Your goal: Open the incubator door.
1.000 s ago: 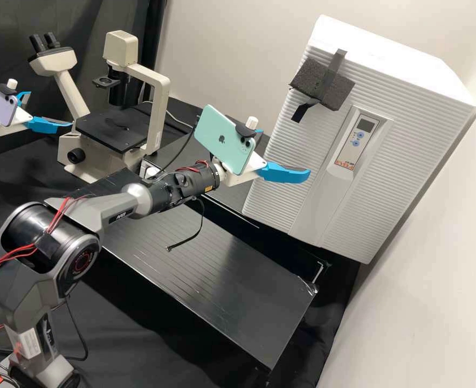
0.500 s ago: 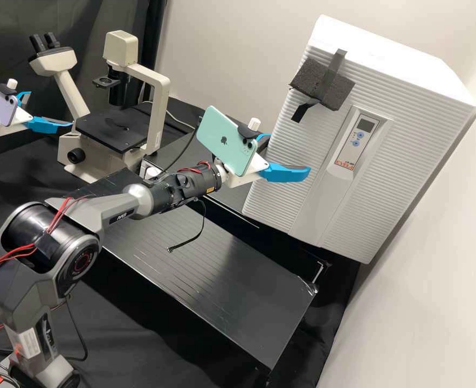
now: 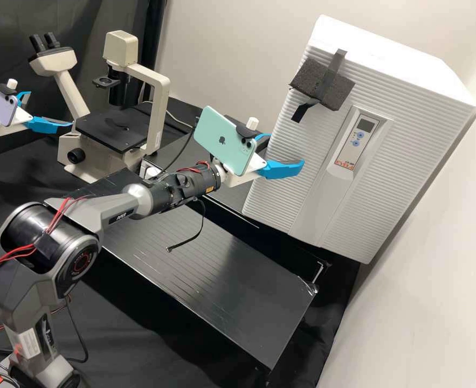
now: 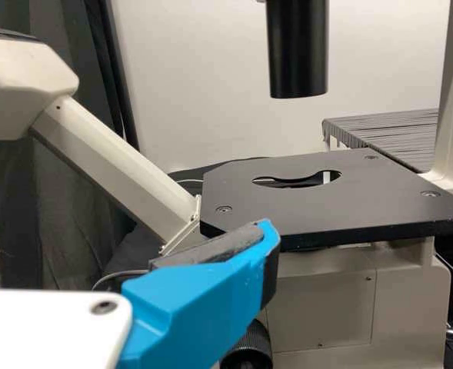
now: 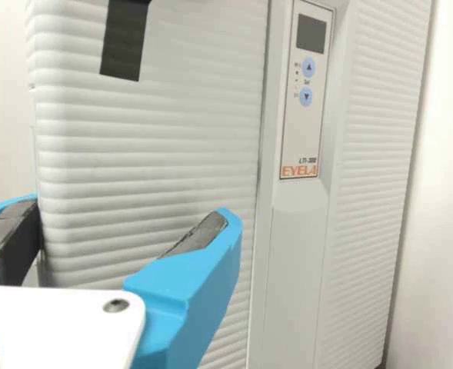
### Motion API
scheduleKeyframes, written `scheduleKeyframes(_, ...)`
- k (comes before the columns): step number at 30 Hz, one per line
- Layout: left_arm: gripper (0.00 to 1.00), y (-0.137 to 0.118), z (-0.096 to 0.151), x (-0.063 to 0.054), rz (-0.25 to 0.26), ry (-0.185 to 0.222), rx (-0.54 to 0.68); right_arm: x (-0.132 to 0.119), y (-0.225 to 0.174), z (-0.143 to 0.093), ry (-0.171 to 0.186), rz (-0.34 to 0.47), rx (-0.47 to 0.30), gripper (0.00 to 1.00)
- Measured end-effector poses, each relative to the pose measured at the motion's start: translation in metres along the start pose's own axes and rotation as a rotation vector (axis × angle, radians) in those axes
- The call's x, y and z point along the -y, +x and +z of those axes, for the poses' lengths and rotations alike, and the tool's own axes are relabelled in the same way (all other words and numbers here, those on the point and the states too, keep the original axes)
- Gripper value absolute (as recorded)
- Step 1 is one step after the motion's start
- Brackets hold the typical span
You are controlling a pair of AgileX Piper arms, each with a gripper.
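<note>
Near my right gripper (image 3: 287, 149), its fingers wide apart, stands the ribbed incubator door (image 3: 305, 143)'s edge; my left gripper (image 3: 51, 109) gapes too.

Incubator (image 3: 281, 183): one
Panel (image 3: 346, 157): one
Display (image 5: 311, 34): one
Buttons (image 5: 308, 68): two
Foam block (image 3: 308, 78): one
Microscope (image 3: 158, 113): one
Eyepieces (image 3: 37, 43): two
Stage (image 4: 241, 188): one
Arms (image 3: 111, 207): two
Grippers (image 3: 286, 148): two
Fingers (image 3: 278, 170): four
Phones (image 3: 219, 134): two
White knobs (image 3: 252, 123): two

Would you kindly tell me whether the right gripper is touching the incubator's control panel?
Apart: the right wrist view shows ribbed door between the right gripper and the control panel.
</note>
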Motion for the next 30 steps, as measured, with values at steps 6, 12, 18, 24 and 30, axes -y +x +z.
scheduleKeyframes(6, 1.00, 0.000, 0.000, 0.000, 0.000, 0.000, 0.000, 0.001, 0.000, -0.001, -0.012, -0.014, -0.009, 0.00)
scheduleKeyframes(12, 1.00, 0.000, 0.000, 0.000, 0.000, 0.000, 0.000, 0.001, 0.000, -0.001, -0.014, -0.021, -0.010, 0.00)
scheduleKeyframes(18, 1.00, 0.000, 0.000, 0.000, 0.000, 0.000, 0.000, -0.002, -0.002, -0.003, -0.009, -0.021, -0.016, 0.00)
scheduleKeyframes(24, 1.00, 0.000, 0.000, 0.000, 0.000, 0.000, 0.000, -0.003, -0.003, -0.002, -0.010, -0.020, -0.016, 0.00)
scheduleKeyframes(30, 1.00, 0.000, 0.000, 0.000, 0.000, 0.000, 0.000, -0.014, -0.009, 0.007, 0.011, -0.036, -0.017, 0.00)
